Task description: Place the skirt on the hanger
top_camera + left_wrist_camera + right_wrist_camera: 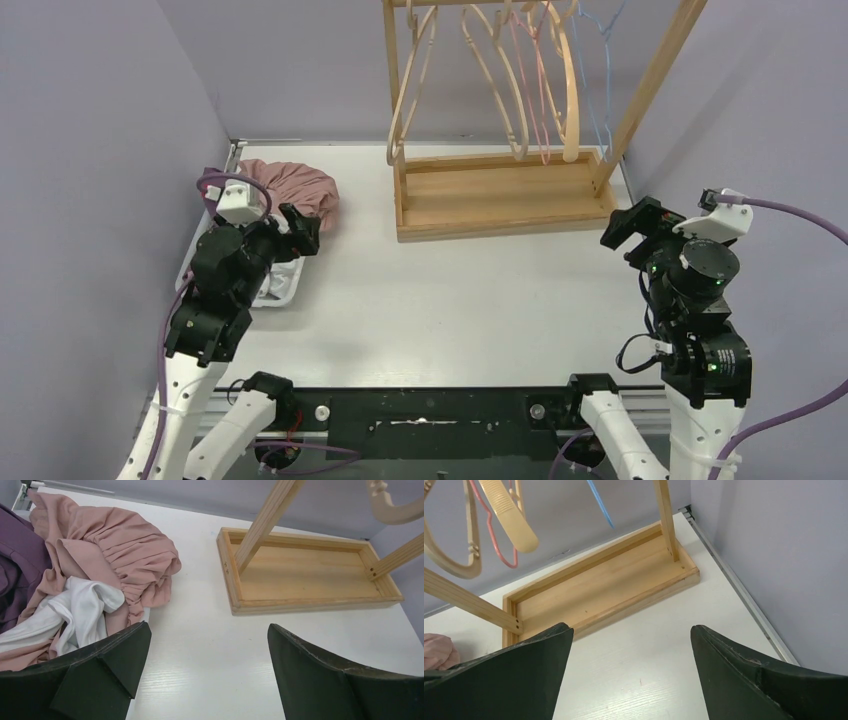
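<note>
A pink gathered skirt (297, 184) lies bunched on a pile of clothes at the back left; the left wrist view shows white cloth lying over it and purple cloth beside it. Several hangers (520, 90), wooden, pink and blue, hang on the wooden rack at the back. In the right wrist view a cream hanger (509, 520) and a pink one (491, 555) hang overhead. My left gripper (303, 232) (209, 635) hovers open just right of the clothes pile, holding nothing. At the right, my right gripper (628, 225) (631, 632) is open and empty in front of the rack's right end.
The rack's wooden base tray (500, 195) (305, 575) (599, 585) stands at the back centre with slanted posts (655, 75). A white bin (283, 288) holds the clothes, including a white garment (82, 610) and a purple one (15, 555). Grey walls close in on both sides.
</note>
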Controlling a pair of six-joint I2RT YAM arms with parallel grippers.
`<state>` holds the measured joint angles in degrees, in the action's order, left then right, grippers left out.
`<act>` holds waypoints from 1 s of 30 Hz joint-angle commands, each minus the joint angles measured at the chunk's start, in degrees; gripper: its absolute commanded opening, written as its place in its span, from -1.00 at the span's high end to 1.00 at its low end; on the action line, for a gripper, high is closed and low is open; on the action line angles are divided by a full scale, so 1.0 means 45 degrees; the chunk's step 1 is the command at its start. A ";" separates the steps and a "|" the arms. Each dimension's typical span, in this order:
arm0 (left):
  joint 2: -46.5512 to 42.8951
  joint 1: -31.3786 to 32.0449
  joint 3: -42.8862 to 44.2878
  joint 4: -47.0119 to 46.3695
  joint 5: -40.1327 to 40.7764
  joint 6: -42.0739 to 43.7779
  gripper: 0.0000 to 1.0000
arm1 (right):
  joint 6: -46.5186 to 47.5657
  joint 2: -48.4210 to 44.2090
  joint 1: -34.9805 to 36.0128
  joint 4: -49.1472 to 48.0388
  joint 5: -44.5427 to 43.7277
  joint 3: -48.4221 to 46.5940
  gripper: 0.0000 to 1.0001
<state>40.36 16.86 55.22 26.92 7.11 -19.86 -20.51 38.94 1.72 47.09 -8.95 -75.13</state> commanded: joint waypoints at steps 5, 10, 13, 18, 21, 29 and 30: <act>-0.0622 0.0108 -0.0576 -0.1411 0.0421 -0.0960 -0.79 | -0.0771 -0.0762 -0.0307 0.0151 0.0335 0.1155 -0.87; -0.0591 0.0134 -0.1083 -0.1324 0.0825 -0.1316 -0.80 | -0.1077 -0.0891 -0.0328 -0.0045 0.0614 0.2201 -0.88; 0.0227 0.0107 -0.0691 -0.0710 0.1667 -0.1763 -0.80 | -0.1336 -0.0728 -0.0338 -0.0066 0.0645 0.2783 -0.88; 0.2617 -0.1168 0.0613 0.0580 0.2479 -0.2672 -0.79 | -0.1847 -0.0399 -0.0339 -0.0512 0.1274 0.3868 -0.87; 0.3770 -0.3822 0.0996 0.0733 0.0247 -0.3179 -0.62 | -0.2252 -0.0244 -0.0352 -0.0938 0.1513 0.4462 -0.85; 0.5840 -0.5876 0.1162 0.0221 -0.2204 -0.3245 -0.38 | -0.3246 0.0197 -0.0359 -0.1783 0.2260 0.5421 -0.77; 0.6003 -0.5876 0.1183 0.0314 -0.2037 -0.3219 -0.37 | -0.3329 0.0256 -0.0361 -0.1838 0.2282 0.5485 -0.76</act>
<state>64.93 -9.54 57.04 29.34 2.48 -33.91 -32.56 39.35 0.60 44.14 -0.58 -51.05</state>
